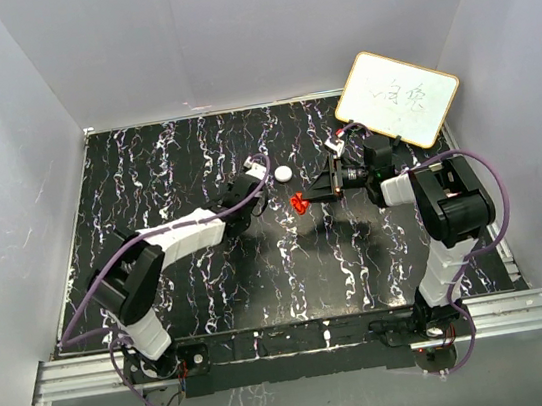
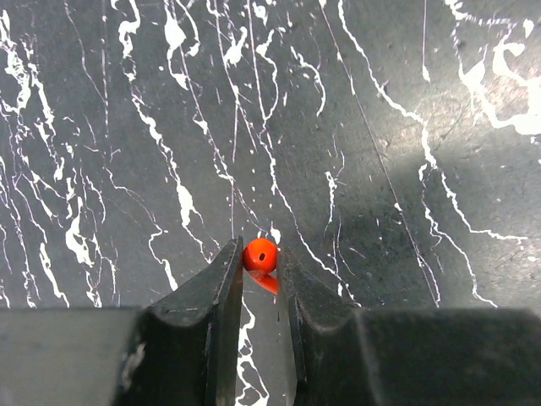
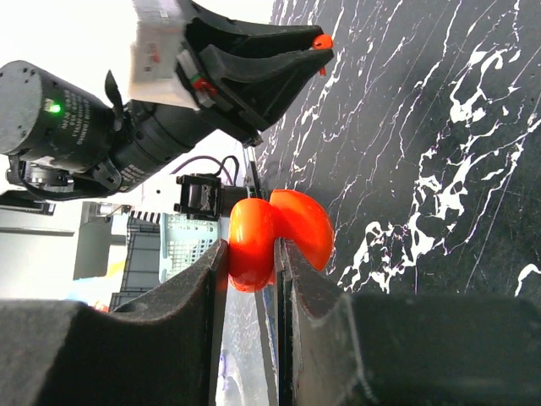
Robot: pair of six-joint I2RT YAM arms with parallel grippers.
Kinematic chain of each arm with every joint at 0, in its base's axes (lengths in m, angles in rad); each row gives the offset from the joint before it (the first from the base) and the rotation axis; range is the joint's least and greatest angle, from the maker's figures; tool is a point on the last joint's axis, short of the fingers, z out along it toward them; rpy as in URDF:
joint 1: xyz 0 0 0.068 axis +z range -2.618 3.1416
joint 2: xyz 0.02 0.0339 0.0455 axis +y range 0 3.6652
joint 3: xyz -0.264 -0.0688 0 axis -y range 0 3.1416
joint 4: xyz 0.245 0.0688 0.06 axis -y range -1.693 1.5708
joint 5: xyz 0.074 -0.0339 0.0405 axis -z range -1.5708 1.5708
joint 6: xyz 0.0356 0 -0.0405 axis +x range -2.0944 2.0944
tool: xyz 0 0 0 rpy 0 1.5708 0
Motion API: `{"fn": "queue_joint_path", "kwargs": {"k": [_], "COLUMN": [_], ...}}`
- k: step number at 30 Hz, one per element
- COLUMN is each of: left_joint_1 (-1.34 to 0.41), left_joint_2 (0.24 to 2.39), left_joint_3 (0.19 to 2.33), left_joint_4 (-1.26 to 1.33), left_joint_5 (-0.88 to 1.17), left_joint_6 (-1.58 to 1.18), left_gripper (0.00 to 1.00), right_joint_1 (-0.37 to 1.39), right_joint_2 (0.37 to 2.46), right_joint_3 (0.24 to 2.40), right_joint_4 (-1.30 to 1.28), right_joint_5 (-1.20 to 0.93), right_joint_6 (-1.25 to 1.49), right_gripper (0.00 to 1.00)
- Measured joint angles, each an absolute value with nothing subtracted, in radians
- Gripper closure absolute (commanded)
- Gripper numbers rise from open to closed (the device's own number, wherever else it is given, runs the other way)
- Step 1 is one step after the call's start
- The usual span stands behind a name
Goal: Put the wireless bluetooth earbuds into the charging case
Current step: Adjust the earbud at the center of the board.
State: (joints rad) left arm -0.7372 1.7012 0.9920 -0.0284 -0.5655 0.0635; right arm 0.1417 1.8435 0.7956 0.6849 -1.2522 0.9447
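The left fingers (image 2: 221,283) pinch a tiny red earbud (image 2: 259,254) at their tips over the bench (image 2: 380,127), the right fingers (image 3: 203,279) clamp the red charging case (image 3: 296,224), and both pieces look light, hard and slippery, best held across their middles.

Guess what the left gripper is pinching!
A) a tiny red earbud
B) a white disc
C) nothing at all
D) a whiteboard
A: the left wrist view shows a red earbud squeezed between the tips of the left gripper.
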Motion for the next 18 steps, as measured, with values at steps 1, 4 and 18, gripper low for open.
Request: {"fn": "queue_joint_path", "kwargs": {"k": [1,4,18], "left_joint_1": [-0.737,-0.737,-0.741], "left_joint_2": [1.713,1.758,1.824], "left_joint_3": [1.004,1.048,1.159], "left_joint_4": [-0.045,-0.109,-0.308], "left_joint_5": [-0.566,-0.566,-0.564], "left_joint_6": [0.068,0.079,0.097], "left_gripper": [1.00,1.00,0.98], "right_joint_1": [0.141,0.141,0.134], "right_joint_2": [1.841,1.835,1.829], "right_joint_3": [0.795,0.795,0.789], "right_joint_4": [0.685,0.685,0.685], "right_joint_5": [-1.253,-1.252,-1.252], "right_joint_6": [0.945,0.945,0.945], "right_gripper": [1.00,1.00,1.00]}}
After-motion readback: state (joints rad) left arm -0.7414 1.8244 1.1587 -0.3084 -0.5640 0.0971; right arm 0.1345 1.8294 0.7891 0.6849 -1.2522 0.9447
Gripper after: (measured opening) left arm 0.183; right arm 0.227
